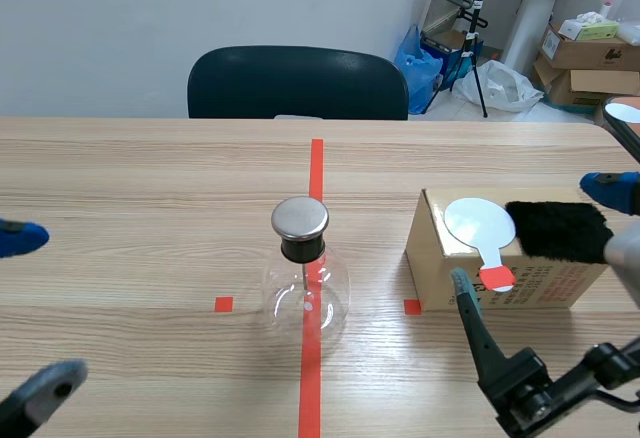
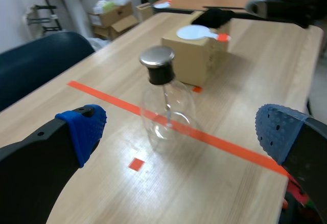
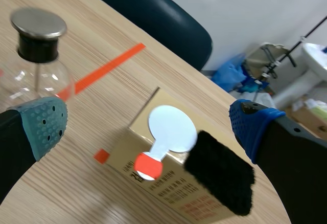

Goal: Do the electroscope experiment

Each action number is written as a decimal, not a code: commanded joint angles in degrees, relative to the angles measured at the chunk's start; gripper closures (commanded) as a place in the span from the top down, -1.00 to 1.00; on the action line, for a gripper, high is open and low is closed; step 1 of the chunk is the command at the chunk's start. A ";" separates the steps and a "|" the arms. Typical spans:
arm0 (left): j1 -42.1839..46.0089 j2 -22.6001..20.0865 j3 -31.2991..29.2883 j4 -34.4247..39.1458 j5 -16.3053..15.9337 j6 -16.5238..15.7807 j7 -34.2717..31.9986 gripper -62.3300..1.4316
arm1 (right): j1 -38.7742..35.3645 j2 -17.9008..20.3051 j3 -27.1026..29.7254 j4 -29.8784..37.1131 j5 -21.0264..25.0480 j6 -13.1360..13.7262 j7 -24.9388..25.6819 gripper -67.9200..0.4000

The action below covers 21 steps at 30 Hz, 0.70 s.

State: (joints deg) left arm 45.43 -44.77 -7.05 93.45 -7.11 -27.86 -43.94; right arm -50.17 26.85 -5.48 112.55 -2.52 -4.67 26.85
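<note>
The electroscope, a clear glass flask (image 1: 305, 293) with a black neck and a metal cap (image 1: 300, 218), stands mid-table on the tape line. To its right sits a cardboard box (image 1: 440, 258). On the box lie a white disc paddle (image 1: 480, 224) with a red handle and a black fur pad (image 1: 557, 230). My right gripper (image 1: 530, 233) hovers open over the box; the paddle (image 3: 172, 129) and fur pad (image 3: 219, 178) lie below its spread fingers. My left gripper (image 2: 179, 132) is open at the table's left, the flask (image 2: 166, 111) ahead of it.
A dark chair (image 1: 297, 83) stands behind the table's far edge. Cardboard boxes (image 1: 590, 53), a blue bag (image 1: 420, 58) and a black stand are on the floor at the back right. Bare tabletop surrounds the flask.
</note>
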 commanded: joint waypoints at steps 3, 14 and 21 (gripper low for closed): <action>2.47 4.17 -1.46 7.69 -2.32 2.64 8.17 1.00 | 1.95 -0.20 2.34 0.17 3.02 5.92 1.38 1.00; 6.14 21.88 -3.50 24.20 0.85 4.66 28.06 1.00 | 8.72 -1.18 6.67 0.15 10.75 22.29 -2.54 1.00; 6.12 24.76 -4.00 26.25 0.79 4.63 29.00 1.00 | 10.32 -1.33 6.64 0.15 11.96 23.63 -3.65 1.00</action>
State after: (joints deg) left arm 51.72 -20.01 -10.33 119.31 -5.65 -23.55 -13.93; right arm -39.70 25.39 1.06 112.44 8.67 18.90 22.94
